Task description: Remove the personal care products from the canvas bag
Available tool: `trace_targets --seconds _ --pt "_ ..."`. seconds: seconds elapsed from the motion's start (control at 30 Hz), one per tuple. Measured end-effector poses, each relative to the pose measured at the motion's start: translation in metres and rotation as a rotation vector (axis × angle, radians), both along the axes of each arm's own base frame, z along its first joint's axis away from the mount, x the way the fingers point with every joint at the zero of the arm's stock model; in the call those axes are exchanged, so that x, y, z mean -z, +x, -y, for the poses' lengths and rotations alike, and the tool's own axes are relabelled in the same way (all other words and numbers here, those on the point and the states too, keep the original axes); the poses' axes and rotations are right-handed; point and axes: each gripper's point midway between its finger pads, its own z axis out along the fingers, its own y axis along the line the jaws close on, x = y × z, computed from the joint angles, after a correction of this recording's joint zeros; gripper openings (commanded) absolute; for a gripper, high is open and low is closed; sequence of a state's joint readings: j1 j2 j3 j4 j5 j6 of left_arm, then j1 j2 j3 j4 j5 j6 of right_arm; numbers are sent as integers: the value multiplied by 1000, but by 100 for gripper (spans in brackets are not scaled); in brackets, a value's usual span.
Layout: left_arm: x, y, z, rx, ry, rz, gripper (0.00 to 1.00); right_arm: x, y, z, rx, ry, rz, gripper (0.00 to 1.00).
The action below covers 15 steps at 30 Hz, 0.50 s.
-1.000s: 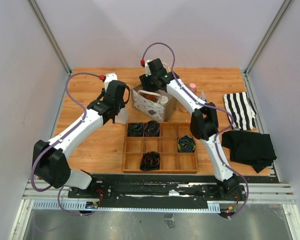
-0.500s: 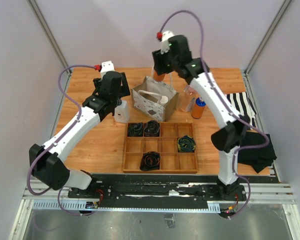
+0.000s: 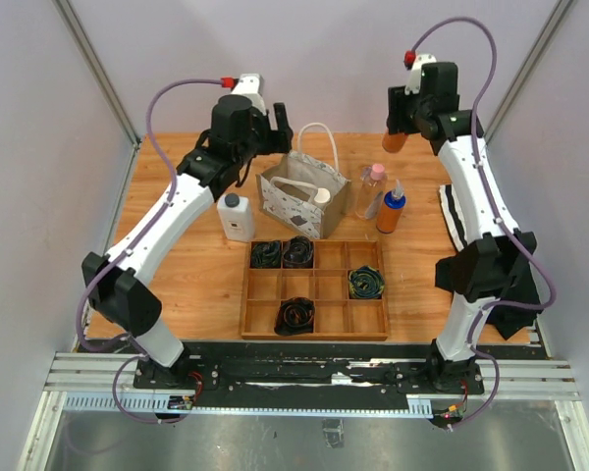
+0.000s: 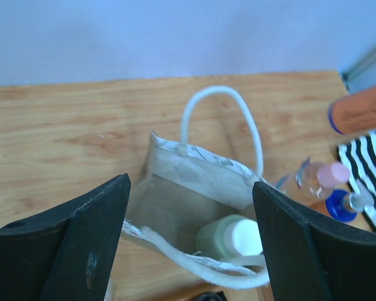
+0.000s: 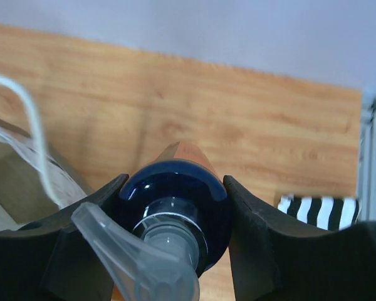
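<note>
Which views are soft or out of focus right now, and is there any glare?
Top external: sharp, evenly lit, only faint shadows on the table. Left wrist: soft overall, the canvas bag and the near dark fingers slightly blurred. Right wrist: the orange bottle sits close to the lens, blurred at its near end; no strong glare anywhere.

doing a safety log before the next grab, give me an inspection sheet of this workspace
surface: wooden table, no spill seen
job's things: bag upright, pale bottle inside; white bottle, pink bottle, orange bottle standing on table
clutter: tray holding four coils; striped cloth; black cloth
grippers: left pincer open, facing bag; right pincer shut on raised spray bottle
cables: purple arm cables loop over both arms
surroundings: pale walls, metal rail at near edge
</note>
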<state>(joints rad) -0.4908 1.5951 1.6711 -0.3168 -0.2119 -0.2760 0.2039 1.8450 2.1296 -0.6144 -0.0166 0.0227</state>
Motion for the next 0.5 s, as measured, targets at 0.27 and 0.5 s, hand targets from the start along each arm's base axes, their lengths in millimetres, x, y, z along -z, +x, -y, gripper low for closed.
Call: trace_targets --seconds 0.27,0.5 --pt "87 -7 84 310 108 -146 86 152 -4 39 61 -35 -326 1" --pt "164 -44 117 498 209 -273 82 169 -1 42 61 -30 -332 12"
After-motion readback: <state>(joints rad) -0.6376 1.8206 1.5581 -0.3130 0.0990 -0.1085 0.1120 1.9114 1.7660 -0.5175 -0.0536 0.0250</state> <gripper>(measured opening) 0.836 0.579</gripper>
